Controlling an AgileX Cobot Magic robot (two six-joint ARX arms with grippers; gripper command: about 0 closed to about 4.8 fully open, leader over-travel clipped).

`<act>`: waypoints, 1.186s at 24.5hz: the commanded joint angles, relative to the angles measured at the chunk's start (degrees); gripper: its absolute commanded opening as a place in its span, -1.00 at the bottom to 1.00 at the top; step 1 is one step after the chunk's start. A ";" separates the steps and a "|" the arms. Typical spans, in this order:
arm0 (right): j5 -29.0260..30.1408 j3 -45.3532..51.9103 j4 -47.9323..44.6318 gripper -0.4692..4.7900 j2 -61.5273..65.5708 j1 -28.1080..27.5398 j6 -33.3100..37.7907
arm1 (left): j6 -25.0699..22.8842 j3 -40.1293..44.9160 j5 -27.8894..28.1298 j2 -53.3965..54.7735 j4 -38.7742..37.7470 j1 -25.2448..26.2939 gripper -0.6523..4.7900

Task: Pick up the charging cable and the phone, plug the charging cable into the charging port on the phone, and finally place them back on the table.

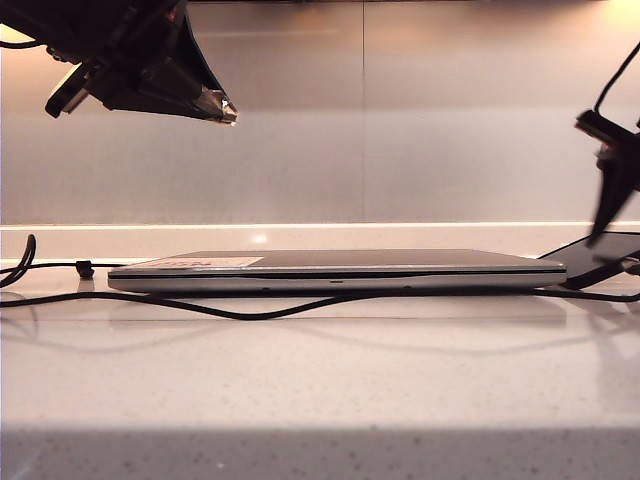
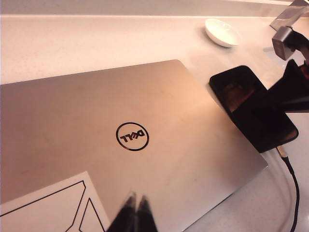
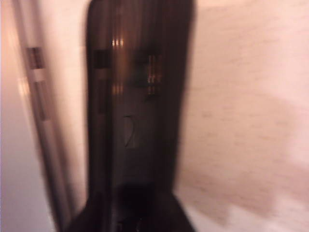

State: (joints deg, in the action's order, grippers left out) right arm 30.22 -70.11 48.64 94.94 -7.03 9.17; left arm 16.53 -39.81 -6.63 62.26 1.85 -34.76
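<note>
On the table lies a closed silver laptop, used below as the landmark. Its lid carries a round "DELL" logo, seen upside down in the left wrist view, and a white sticker with black outlines near one corner; no text on the sticker can be read. The phone lies beside the laptop's right end, one end raised off the table. The cable is plugged into the phone's end and runs along the table in front of the laptop. A white dish sits behind the laptop, well apart.

Left gripper: above the laptop's left part, fingers pressed together, holding nothing.

Right gripper: over the phone at the laptop's right end. Its view is blurred; whether it grips the phone cannot be told.
</note>
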 commanded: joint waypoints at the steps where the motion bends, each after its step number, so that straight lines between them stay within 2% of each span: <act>1: -0.87 -0.42 -0.48 -0.14 -0.68 0.04 -1.77 | -0.07 -0.26 -0.09 -0.26 0.35 -0.04 -0.78; 5: -4.87 -2.58 2.62 -0.14 -0.77 0.07 -2.91 | -0.07 -0.26 -0.09 -0.26 0.35 -0.04 -0.78; 7: -8.63 -6.34 7.13 -0.14 -0.98 0.09 -3.67 | -0.09 -0.26 -0.09 -0.26 0.35 -0.04 -0.78; 9: -9.60 -8.55 9.29 -0.19 -1.01 0.11 -3.65 | -0.09 -0.26 -0.09 -0.26 0.33 -0.04 -0.78; 10: -9.75 -9.51 10.21 -0.30 -1.07 0.11 -3.65 | -0.09 -0.26 -0.09 -0.26 0.31 -0.04 -0.78; 13: -9.75 -11.61 11.54 -0.88 -2.10 0.42 -3.67 | -0.11 -0.26 -0.09 -0.52 -0.15 -0.04 -0.78; 21: -9.73 -10.80 8.74 -0.84 -12.48 0.52 -3.69 | -0.28 -0.20 -0.09 -4.26 -6.88 0.02 -0.78; 25: -10.82 -3.37 -3.26 -0.84 -25.99 1.18 -4.52 | -0.28 -0.13 -0.09 -6.82 -12.59 0.00 -0.78; 28: -10.86 3.32 -12.61 -0.84 -33.90 1.51 -4.52 | -0.28 0.20 -0.09 -7.08 -14.08 0.00 -0.78; 29: -10.86 4.98 -12.96 -0.84 -36.37 1.84 -4.55 | -0.28 0.42 -0.09 -7.15 -14.29 0.00 -0.78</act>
State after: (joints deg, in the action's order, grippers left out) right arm 19.49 -65.45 37.87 59.68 -5.56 4.86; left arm 16.47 -39.59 -6.66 55.42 -12.51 -34.76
